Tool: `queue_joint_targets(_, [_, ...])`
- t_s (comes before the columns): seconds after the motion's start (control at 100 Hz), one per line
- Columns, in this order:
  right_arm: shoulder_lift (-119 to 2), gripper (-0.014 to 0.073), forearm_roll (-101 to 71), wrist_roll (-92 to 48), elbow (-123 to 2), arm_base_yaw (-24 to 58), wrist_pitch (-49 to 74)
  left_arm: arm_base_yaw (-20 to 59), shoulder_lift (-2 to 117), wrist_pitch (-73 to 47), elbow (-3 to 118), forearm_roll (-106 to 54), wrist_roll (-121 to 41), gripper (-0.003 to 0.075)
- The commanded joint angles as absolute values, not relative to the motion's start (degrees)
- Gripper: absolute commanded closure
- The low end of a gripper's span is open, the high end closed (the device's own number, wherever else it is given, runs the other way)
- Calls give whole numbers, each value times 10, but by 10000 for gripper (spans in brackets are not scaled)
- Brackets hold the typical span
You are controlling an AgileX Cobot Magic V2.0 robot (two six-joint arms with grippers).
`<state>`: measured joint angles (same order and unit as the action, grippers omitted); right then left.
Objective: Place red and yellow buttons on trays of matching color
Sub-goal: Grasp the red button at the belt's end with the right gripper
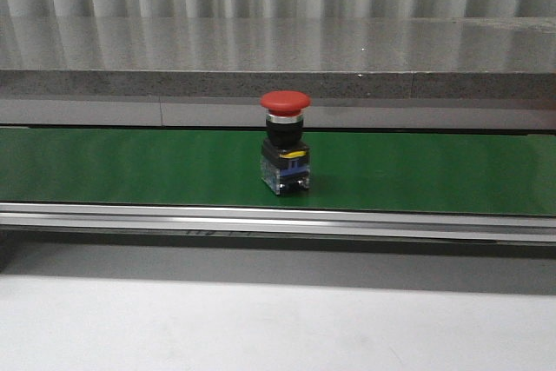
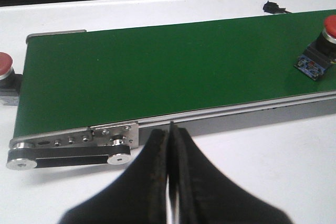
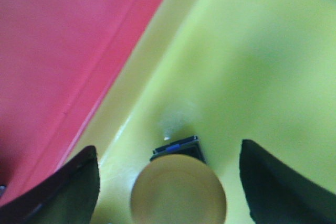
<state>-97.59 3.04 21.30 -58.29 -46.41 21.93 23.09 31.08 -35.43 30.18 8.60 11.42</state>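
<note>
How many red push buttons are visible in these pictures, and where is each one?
2. One red button stands upright on the green conveyor belt. A second red button sits off the belt's end, cut by the left wrist picture's edge. More may lie out of view.

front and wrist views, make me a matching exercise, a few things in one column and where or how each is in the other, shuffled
Things:
1. red button
2. yellow button
3. left gripper
4. right gripper

Places or states:
A. open, fingers either side of a button
B. standing upright on the green belt
C. shut, over the white table beside the belt's edge
D. in the yellow tray, next to the red tray

Pairs: 1-B, 2-D, 3-C, 4-A
</note>
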Motion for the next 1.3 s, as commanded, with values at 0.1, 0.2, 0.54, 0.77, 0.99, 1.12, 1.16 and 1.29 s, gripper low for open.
queue_joint_targets(0.1, [-878, 29, 30, 213, -596, -461, 228, 234, 313, -315, 318, 85, 118, 741])
queue_joint_targets(0.2, [-831, 29, 30, 206, -596, -443, 254, 234, 313, -315, 318, 85, 118, 741])
queue_joint_targets(0.54, [-720, 29, 36, 157, -596, -260, 377, 234, 313, -315, 318, 85, 118, 741])
queue_joint_targets(0.77, [-710, 30, 36, 110, -596, -101, 461, 234, 313, -315, 318, 85, 118, 741])
queue_joint_targets(0.99, [-710, 30, 32, 71, -596, 24, 518, 234, 313, -315, 318, 85, 118, 741])
queue_joint_targets(1.12, [-712, 30, -10, 8, -596, 69, 540, 234, 313, -315, 318, 85, 118, 741])
queue_joint_targets(1.16, [-717, 30, -31, -16, -597, 77, 547, 234, 313, -315, 318, 85, 118, 741])
queue_joint_targets(1.29, [-746, 30, -99, -96, -604, 88, 542, 234, 313, -315, 318, 85, 118, 741])
